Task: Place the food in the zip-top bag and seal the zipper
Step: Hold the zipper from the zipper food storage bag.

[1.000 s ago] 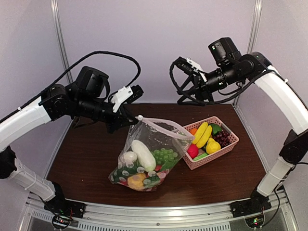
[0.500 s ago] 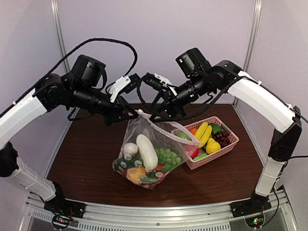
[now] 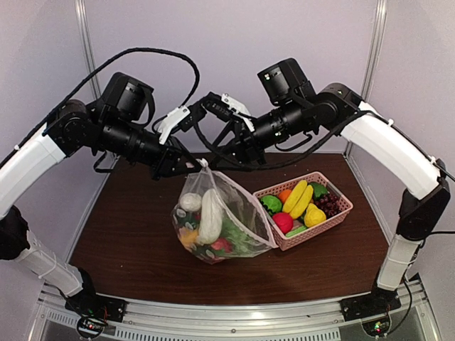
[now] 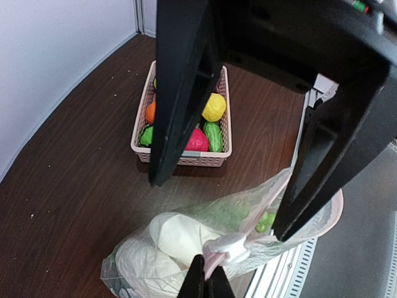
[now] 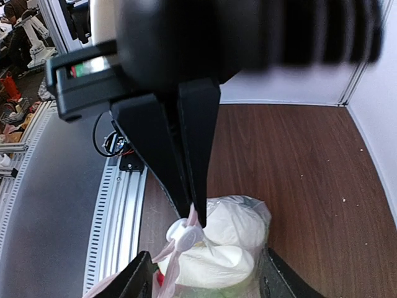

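Zip-top bag (image 3: 226,226) hangs by its top edge over the middle of the brown table (image 3: 128,227), its mouth uppermost and its lower end in the air above the table surface. The left gripper (image 3: 197,165) has its jaws pressed together, pinching the zipper (image 4: 263,214) just beside the white slider tab (image 4: 228,248). The right gripper (image 5: 206,270) is positioned at the same top edge from the opposite side, with its jaws spread and one finger on each side of the bag mouth; no contact with the plastic is visible. The food (image 3: 210,213) sits in the lower part of the bag: a long white piece, a round white piece, leafy greens, and red and yellow pieces. The pink lattice basket (image 3: 316,229) stands on the table just beside the bag on the right-arm side and contains yellow bananas, a red piece, green pieces, an orange piece and dark grapes.
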Tool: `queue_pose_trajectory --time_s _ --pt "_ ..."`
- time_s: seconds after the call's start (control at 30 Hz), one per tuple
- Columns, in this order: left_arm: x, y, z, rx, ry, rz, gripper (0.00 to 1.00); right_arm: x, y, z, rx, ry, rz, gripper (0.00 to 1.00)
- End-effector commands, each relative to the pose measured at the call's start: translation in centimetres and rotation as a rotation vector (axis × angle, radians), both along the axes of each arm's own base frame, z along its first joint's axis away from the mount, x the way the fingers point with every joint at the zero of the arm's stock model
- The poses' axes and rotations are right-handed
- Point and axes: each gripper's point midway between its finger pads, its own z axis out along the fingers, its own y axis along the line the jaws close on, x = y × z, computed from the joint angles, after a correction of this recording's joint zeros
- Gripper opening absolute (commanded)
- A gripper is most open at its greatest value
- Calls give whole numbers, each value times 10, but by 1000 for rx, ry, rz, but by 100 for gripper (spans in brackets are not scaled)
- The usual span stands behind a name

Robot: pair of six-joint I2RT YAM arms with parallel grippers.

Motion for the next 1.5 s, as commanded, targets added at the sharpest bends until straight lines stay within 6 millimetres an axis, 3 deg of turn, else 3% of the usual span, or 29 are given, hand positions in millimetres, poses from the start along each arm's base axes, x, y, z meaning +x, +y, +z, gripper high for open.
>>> queue_pose_trajectory --time_s 0.0,0.1,0.27,0.43,0.73,1.17,1.47 --pt "8 3 -9 22 -15 45 0 18 -12 18 16 -84 -81 59" --pt "13 2 -6 4 -21 77 0 14 -14 22 37 -64 -77 59" --pt "21 -8 -4 -32 32 133 0 18 -4 10 20 -33 -97 59" --pt "14 -20 -1 -110 88 98 0 22 6 4 20 -11 -92 57" --pt "11 -19 13 -167 83 101 0 17 12 -10 -2 23 -69 47" --pt "12 -13 12 -160 67 115 0 20 6 -18 -43 -24 -103 18" --pt "14 -11 5 -138 65 122 0 23 -4 -25 -83 -68 -120 7"
